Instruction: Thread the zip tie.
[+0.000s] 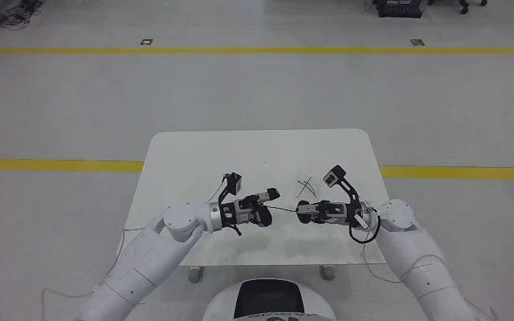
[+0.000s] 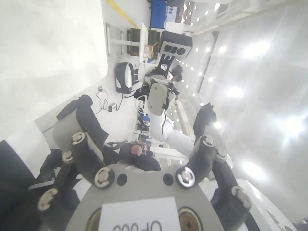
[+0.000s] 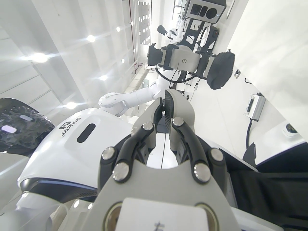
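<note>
A thin black zip tie (image 1: 285, 209) runs level above the table (image 1: 185, 160) between my two grippers, which face each other. My right gripper (image 1: 299, 211) is shut on one end of it; in the right wrist view its fingers (image 3: 168, 106) are pressed together. The free end points at my left gripper (image 1: 271, 205), which is open with its fingers spread wide on either side of the tie's tip. In the left wrist view the left gripper (image 2: 144, 104) has the tie's free end between its open fingers (image 2: 79, 111). The right wrist view shows the open left gripper (image 3: 187, 63) straight ahead.
A few spare black zip ties (image 1: 305, 186) lie crossed on the white table just beyond the grippers. The table's edges are rounded. Yellow floor lines run behind it.
</note>
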`<state>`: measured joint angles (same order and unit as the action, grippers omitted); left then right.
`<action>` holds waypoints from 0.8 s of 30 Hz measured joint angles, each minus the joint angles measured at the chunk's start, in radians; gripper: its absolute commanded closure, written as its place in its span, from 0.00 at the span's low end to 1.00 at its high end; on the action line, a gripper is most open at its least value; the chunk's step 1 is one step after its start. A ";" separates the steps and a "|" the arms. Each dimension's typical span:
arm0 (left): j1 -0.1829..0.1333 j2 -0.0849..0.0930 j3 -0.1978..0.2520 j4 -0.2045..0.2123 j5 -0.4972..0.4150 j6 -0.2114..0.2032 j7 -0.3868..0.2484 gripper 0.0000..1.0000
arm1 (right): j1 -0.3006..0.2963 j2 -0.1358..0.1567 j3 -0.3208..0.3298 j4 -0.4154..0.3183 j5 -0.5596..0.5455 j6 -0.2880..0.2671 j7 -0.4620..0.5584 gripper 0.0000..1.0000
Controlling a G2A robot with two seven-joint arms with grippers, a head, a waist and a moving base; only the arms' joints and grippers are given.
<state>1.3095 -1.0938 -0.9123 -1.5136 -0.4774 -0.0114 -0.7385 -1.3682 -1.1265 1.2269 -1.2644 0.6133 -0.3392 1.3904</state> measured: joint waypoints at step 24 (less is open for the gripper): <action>-0.010 -0.006 0.026 0.015 -0.082 -0.071 -0.108 0.00 | 0.017 0.023 -0.073 0.016 0.087 0.011 0.000 1.00</action>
<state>1.2997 -1.0997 -0.8867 -1.4984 -0.5599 -0.0828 -0.8461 -1.3507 -1.1035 1.1535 -1.2482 0.7003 -0.3278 1.3901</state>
